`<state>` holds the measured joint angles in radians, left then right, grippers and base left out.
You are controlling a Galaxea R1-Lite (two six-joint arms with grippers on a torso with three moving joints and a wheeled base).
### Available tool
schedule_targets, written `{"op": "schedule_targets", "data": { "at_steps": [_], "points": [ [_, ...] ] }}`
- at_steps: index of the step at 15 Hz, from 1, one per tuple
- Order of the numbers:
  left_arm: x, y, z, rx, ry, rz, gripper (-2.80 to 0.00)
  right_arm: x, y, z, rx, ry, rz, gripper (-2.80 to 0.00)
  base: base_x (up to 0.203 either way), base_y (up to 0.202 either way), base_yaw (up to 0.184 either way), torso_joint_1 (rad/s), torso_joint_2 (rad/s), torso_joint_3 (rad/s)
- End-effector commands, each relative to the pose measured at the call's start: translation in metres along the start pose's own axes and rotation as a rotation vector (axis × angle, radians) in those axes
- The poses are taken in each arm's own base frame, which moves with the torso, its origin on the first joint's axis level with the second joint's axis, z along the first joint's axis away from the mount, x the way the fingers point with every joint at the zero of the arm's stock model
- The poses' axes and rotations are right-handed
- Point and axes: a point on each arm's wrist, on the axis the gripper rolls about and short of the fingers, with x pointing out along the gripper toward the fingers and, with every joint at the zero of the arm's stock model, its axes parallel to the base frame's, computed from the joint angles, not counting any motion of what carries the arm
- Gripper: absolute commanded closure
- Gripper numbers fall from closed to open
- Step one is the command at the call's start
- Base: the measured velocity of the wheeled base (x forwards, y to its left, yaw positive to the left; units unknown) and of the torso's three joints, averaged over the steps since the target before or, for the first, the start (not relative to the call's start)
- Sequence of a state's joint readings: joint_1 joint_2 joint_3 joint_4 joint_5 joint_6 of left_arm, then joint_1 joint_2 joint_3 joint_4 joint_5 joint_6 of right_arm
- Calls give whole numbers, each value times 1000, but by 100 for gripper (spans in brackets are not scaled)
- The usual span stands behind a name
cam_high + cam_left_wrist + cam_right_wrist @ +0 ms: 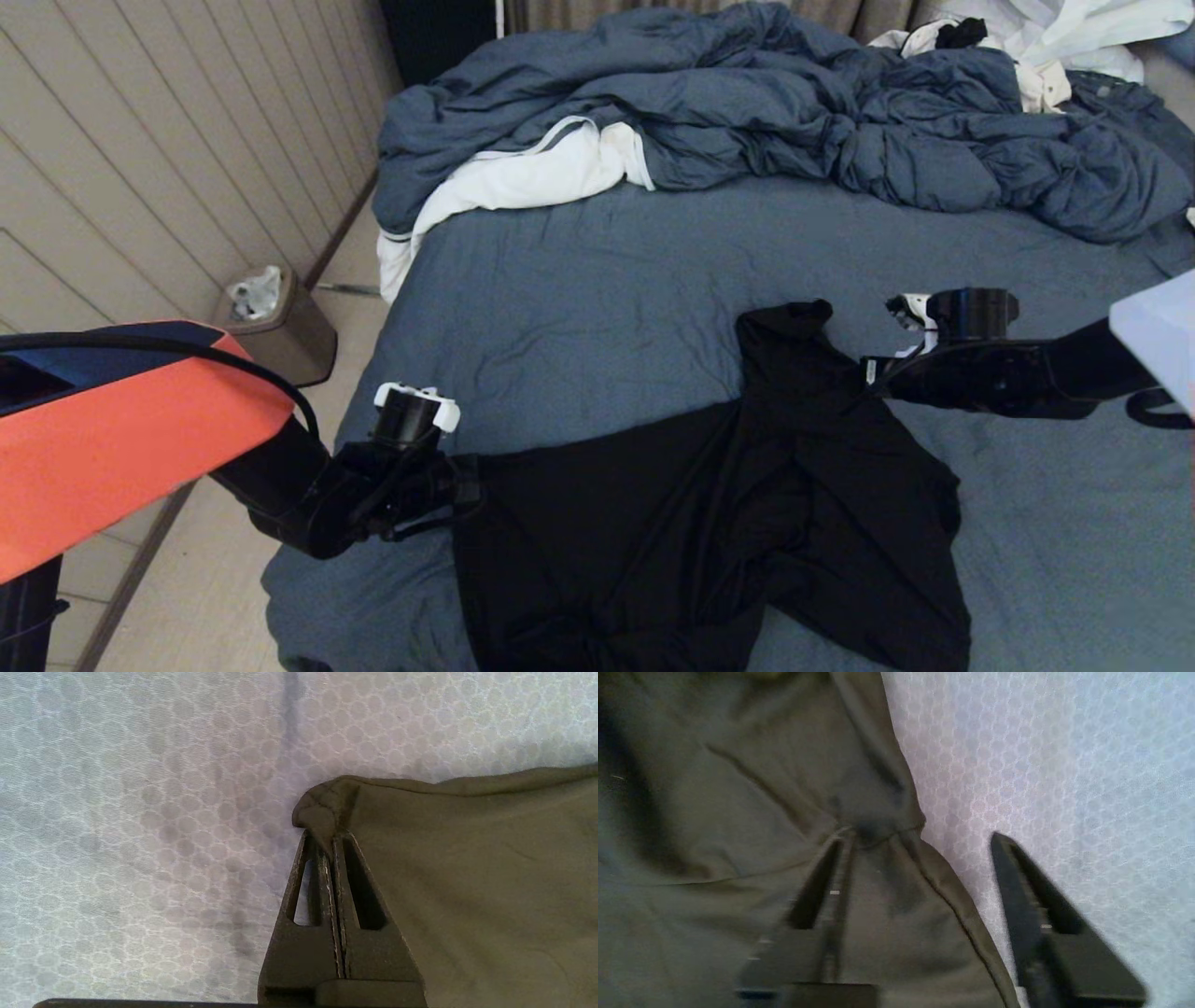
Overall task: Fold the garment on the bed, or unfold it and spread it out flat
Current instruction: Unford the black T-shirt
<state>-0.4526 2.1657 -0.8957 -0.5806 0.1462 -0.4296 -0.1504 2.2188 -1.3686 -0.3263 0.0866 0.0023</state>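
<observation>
The bed (579, 280) fills most of the head view, its slate-blue sheet bare across the middle, with a rumpled blue duvet (775, 103) heaped along the far side and a pile of white clothes (1055, 37) seen at the far right corner. The garment (709, 504) is spread on the near part of the sheet, towards the left edge of the bed: one broad panel is laid fairly flat on the left, while the right half is bunched into folds and a narrow tongue of cloth is drawn up towards the far side.

The fabric is judged thin, light and limp; it will drape and crease rather than hold a shape, and may drag on the sheet when pulled. Hold is best taken at hemmed corners and edges, where the cloth is doubled and less likely to slip out.

The left gripper (327, 840) is pressed together on a stitched corner of the garment at its left edge. The right gripper (920, 840) is held low at the garment's upper right edge with its fingers spread, one over the cloth and one over the bare sheet; nothing is pinched by it.
</observation>
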Motion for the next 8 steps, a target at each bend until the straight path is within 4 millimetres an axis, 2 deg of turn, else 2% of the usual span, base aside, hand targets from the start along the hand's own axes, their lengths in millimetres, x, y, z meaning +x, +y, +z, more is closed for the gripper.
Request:
{"op": "schedule_targets", "data": {
  "at_steps": [1, 6, 7, 8],
  "points": [
    [0, 0, 0, -3, -2, 0, 0, 10, 0, -7, -1, 16, 2, -280, 0, 0, 0, 0, 0, 0],
    [2, 0, -1, -3, 1, 2, 0, 28, 0, -13, -2, 30, 4, -280, 0, 0, 0, 0, 0, 0],
    [3, 0, -1, -3, 2, 2, 0, 30, 2, -11, -8, 26, 8, 0, 0, 0, 0, 0, 0, 0],
    [3, 0, -2, -2, 3, 3, 0, 31, 4, -8, -12, 16, 10, 0, 0, 0, 0, 0, 0, 0]
  ]
}}
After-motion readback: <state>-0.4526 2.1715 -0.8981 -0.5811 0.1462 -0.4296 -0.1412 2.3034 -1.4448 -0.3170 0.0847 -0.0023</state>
